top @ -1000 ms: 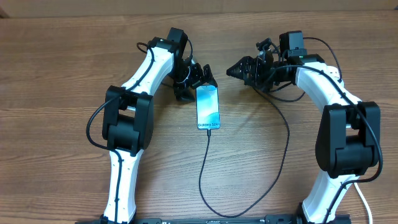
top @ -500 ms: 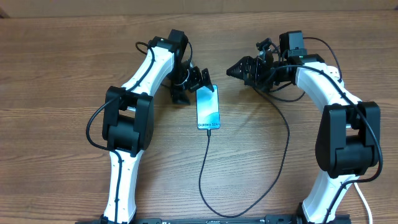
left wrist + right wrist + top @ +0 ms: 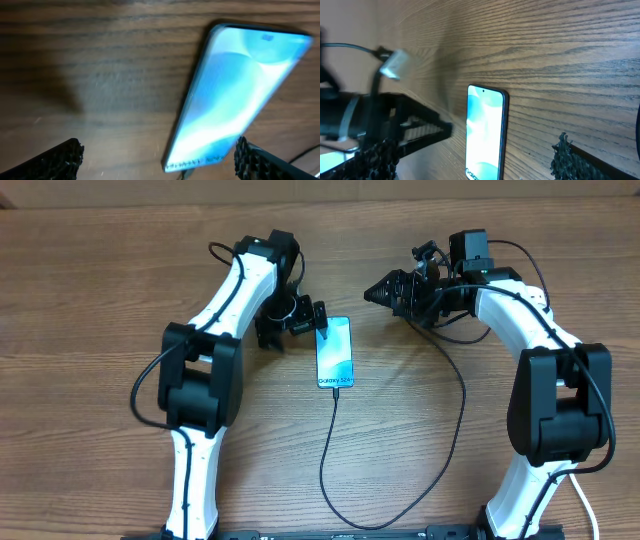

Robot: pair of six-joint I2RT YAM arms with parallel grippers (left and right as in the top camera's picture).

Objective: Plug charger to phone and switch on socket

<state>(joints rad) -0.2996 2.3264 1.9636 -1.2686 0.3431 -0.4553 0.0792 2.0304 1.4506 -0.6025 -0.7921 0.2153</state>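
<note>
The phone (image 3: 335, 352) lies flat on the wooden table, its teal-blue screen lit. The charger, a thin black cable (image 3: 330, 460), is plugged into the phone's near end and loops round the front of the table, then up under the right arm; its far end is hidden. My left gripper (image 3: 297, 322) is open and empty, low over the table beside the phone's upper left corner. The left wrist view shows the phone (image 3: 240, 95) between the open fingers (image 3: 157, 157), nearer the right one. My right gripper (image 3: 372, 295) is open and empty, above and right of the phone (image 3: 485, 130). The socket is out of view.
A white cord (image 3: 585, 510) shows at the bottom right corner by the right arm's base. The left gripper (image 3: 400, 127) shows as a dark shape left of the phone in the right wrist view. Bare wood table (image 3: 90, 300) lies on the left.
My left gripper has swung left, from over the phone's top edge to beside its upper left corner. The phone, the cable and the right arm have not moved.
</note>
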